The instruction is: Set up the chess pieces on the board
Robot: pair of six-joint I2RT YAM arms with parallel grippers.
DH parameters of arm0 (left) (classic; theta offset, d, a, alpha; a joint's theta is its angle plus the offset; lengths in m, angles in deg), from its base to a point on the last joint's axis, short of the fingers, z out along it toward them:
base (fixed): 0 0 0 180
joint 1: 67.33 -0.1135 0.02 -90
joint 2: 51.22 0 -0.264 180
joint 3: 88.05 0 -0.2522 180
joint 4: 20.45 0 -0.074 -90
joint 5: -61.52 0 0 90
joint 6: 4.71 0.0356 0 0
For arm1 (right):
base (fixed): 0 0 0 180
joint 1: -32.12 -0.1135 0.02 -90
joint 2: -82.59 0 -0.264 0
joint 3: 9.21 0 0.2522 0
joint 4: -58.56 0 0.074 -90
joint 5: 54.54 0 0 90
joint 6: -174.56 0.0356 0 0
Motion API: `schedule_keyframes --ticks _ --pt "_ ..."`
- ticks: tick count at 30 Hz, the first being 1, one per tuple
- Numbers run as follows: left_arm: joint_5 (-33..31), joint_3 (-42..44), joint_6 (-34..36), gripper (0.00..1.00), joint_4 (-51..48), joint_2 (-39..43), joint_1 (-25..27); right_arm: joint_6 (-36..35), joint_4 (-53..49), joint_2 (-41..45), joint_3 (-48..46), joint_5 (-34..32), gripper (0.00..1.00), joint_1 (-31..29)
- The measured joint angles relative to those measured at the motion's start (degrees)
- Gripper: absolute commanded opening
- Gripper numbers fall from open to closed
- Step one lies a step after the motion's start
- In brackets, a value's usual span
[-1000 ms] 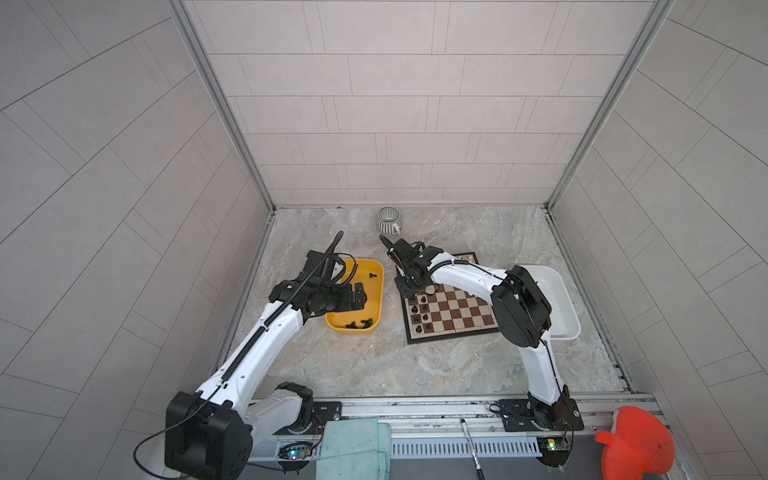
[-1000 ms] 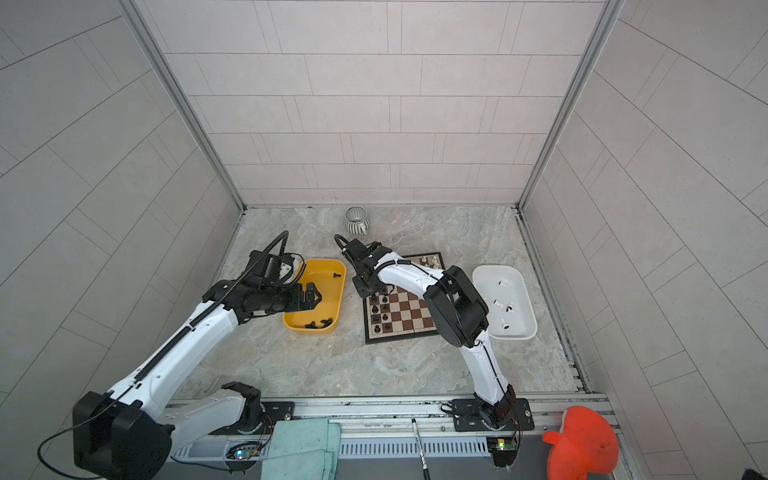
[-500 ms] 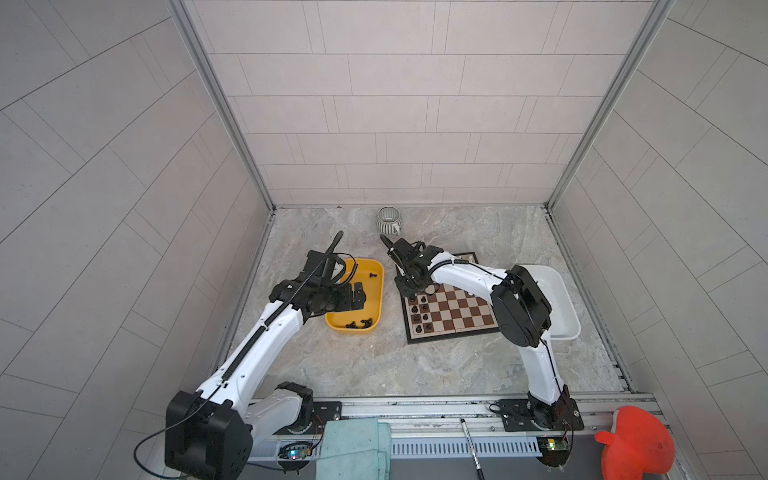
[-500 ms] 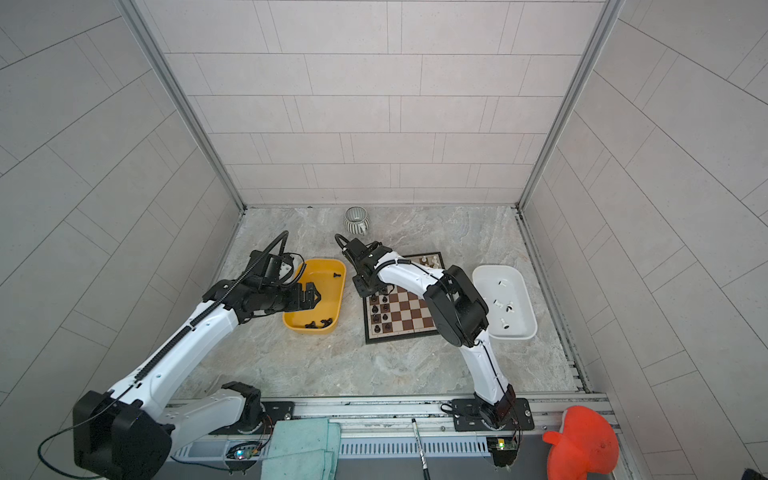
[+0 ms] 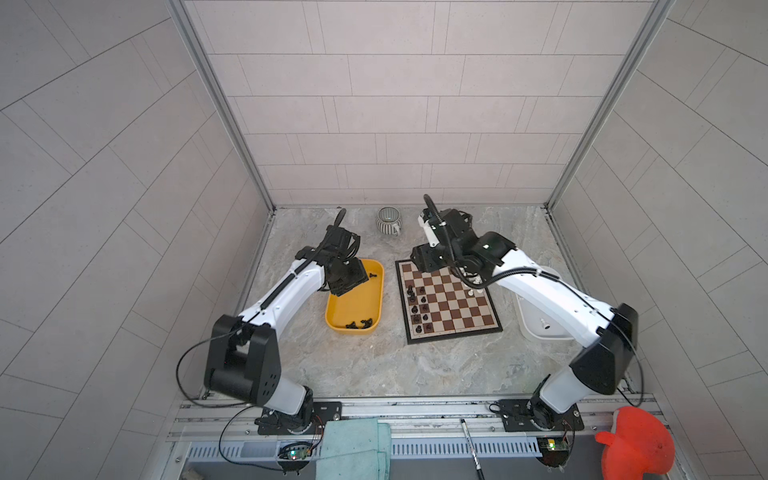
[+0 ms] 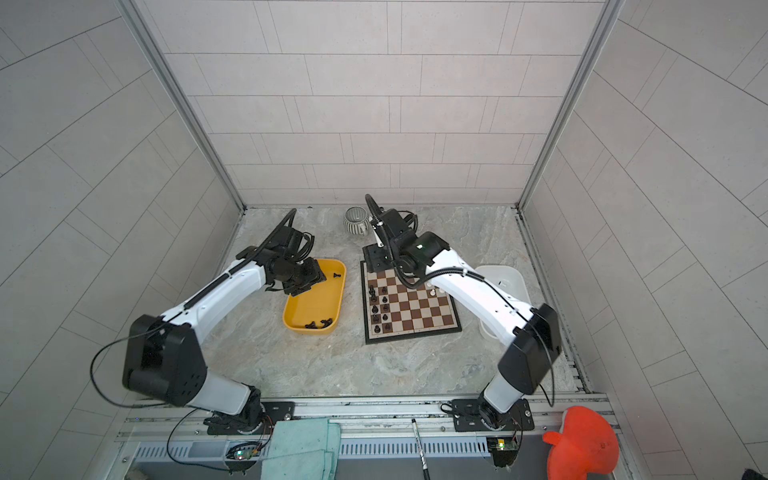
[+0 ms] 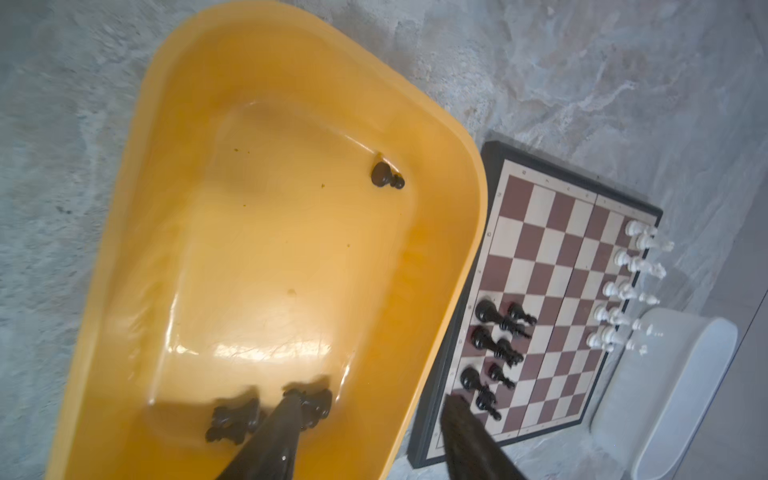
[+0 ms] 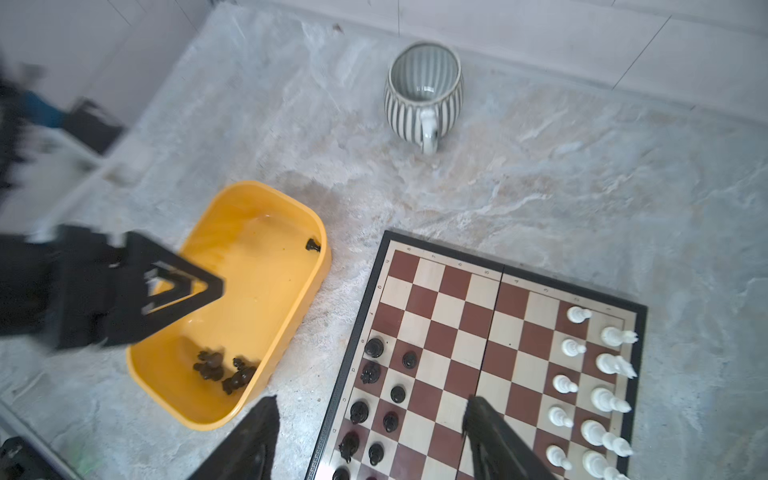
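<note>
Seen from above, mostly marbled grey desk (image 5: 374,365), boxed in by pale tiled walls. Next in size, two white arms reaching in from the near rail, left and right. Then the board (image 5: 451,309), flat on the desk right of middle, brown and cream squares inside a black border. Just left of it and not touching, a yellow tray (image 5: 353,303). Off the board's right edge, partly under the right arm, a white tray (image 5: 530,328). Beyond these, near the back wall, a striped mug (image 5: 388,222), upright, handle turned toward the board.

Left tool (image 7: 370,401) hanging over the yellow tray, jaws partway apart with nothing between them, one finger crossing the tray's heap of black chess pieces (image 7: 232,415) in the wrist view. Right tool (image 8: 372,403) poised above the board's far left corner, jaws spread wide, gripping nothing.

Smallest last. More black chess pieces standing in two files along the board's left edge, toward its near end. Lone black piece (image 5: 372,275) lying at the far end of the yellow tray. White chess pieces (image 8: 606,365) lined up in two files along the board's right edge, largely hidden under the right arm in both top views. A few white pieces (image 5: 543,322) in the white tray.
</note>
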Motion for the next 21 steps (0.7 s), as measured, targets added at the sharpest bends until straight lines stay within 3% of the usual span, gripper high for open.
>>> schedule_keyframes --ticks 3,9,21 --pt "-0.92 -2.71 -6.16 0.55 0.39 -5.81 0.76 0.24 0.83 7.76 -6.05 0.96 0.87 0.46" --pt "-3.37 -8.48 -15.87 0.47 0.9 -14.43 2.1 1.01 0.61 15.04 -12.15 3.93 0.9 4.17" --pt "-7.69 -13.88 -26.23 0.42 1.9 -23.93 2.64 2.19 -0.31 22.8 -17.53 10.78 0.89 11.43"
